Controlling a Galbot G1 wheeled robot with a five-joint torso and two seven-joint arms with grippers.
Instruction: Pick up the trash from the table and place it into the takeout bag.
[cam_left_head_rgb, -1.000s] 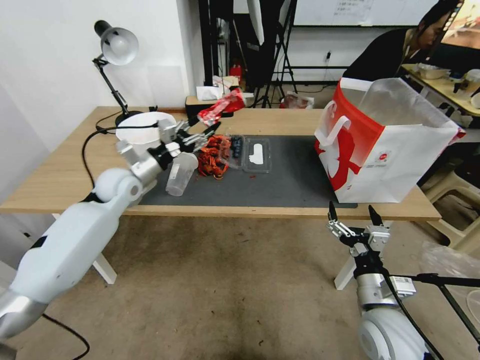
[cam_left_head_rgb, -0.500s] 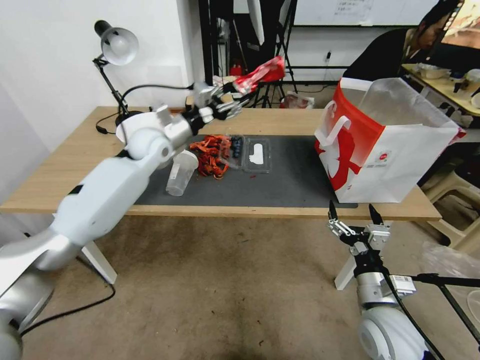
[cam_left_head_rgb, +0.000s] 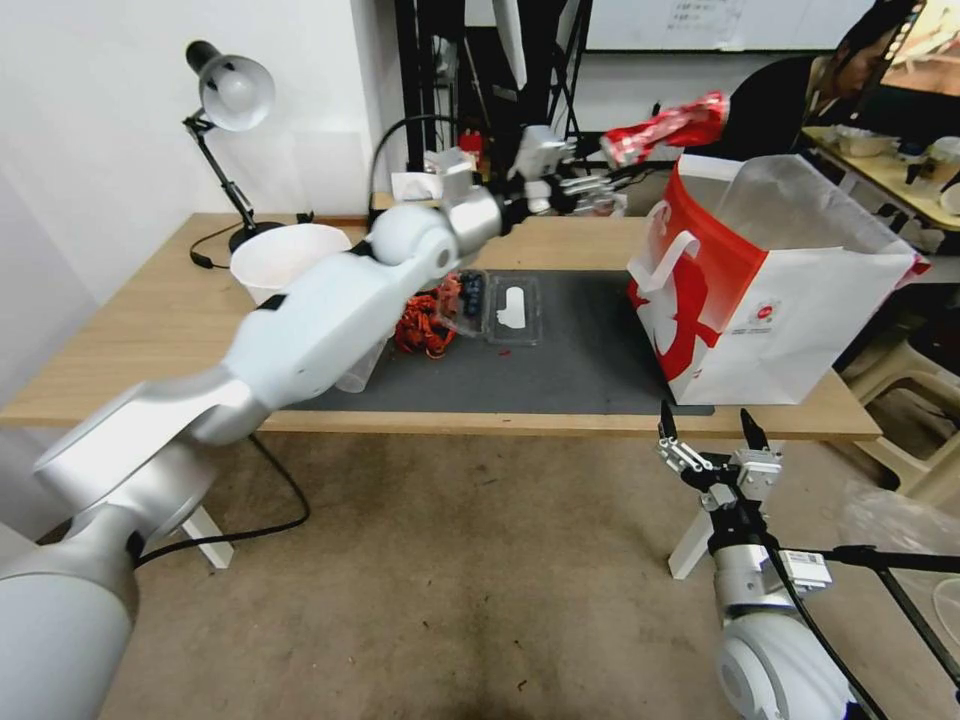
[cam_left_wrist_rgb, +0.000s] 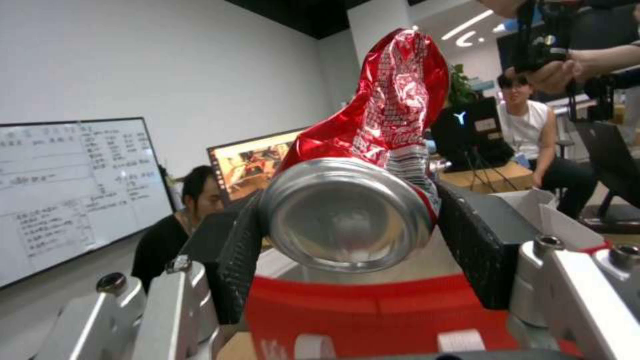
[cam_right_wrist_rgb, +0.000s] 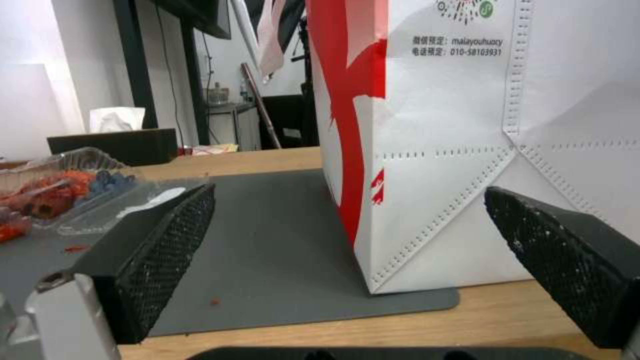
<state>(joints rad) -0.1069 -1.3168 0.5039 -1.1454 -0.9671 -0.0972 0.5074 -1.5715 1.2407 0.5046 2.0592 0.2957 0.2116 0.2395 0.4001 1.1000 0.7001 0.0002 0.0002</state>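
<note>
High head view; wrist views close on takeout bag (cam_right_wrist_rgb: 467, 125).

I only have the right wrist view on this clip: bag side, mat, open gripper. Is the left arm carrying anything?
Observer: Yes. The left gripper is shut on the crushed red can.
Operator: Where is it, relative to the bag?
Observer: In the air, beside the takeout bag's upper left rim, not yet over the opening.
Operator: What's left on the table?
Observer: A clear tray with orange scraps, and a white bowl.
</note>
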